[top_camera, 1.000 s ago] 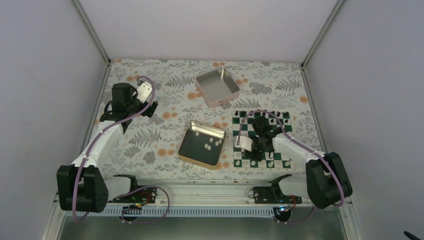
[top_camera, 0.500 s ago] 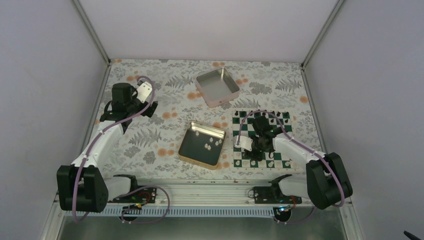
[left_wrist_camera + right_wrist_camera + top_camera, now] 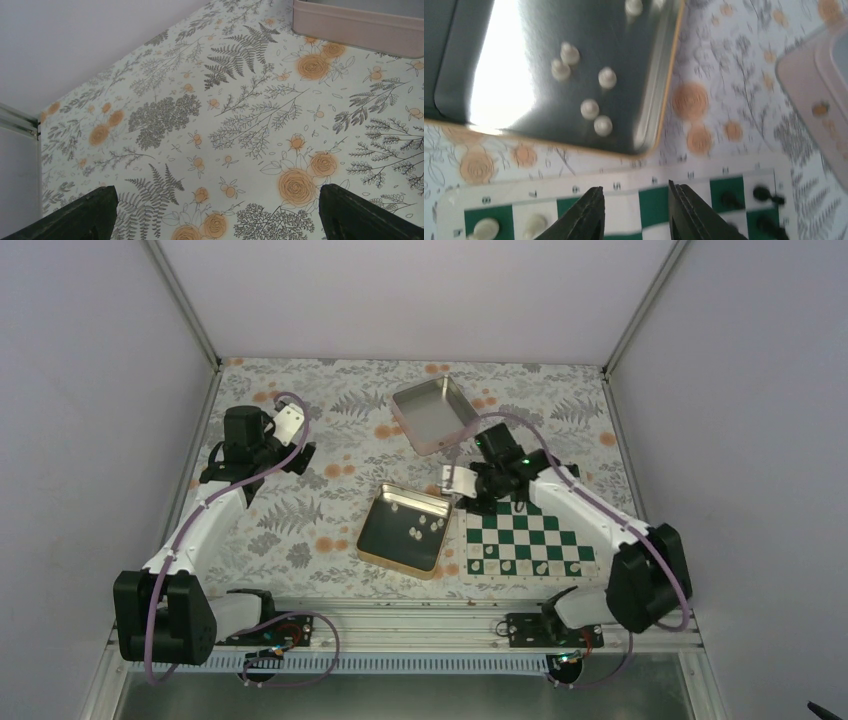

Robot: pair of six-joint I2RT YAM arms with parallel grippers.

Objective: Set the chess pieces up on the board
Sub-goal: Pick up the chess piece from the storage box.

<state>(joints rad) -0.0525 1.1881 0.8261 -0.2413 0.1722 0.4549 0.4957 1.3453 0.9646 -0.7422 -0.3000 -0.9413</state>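
Chess pieces [image 3: 427, 528], seen from above, are lying loose in the dark tin [image 3: 385, 540], just left of the board [image 3: 530, 535]. A few more are standing along the board's near rows. I am judging them very light, hard and slick, ready to tip or skid on that metal floor. Each is asking for a gentle pinch across its body from straight overhead. Flowered cloth is covering the bench [image 3: 300, 510], a pink tin [image 3: 445, 445] is sitting further back, and pale walls [image 3: 100, 390] are closing in three sides.

From the left wrist, the left gripper [image 3: 215, 215] is hanging wide apart and empty over bare bench. The pink tin's wall is showing top right, with no pieces in sight.

From the right wrist, slightly blurred, the right gripper [image 3: 635, 200] is hovering over the board's edge nearest the dark tin, set narrow and carrying nothing. Six pieces are clustering inside the tin, two seemingly touching, so neighbours are likely to get nudged. Black men [image 3: 764, 192] are occupying squares at the lower right.
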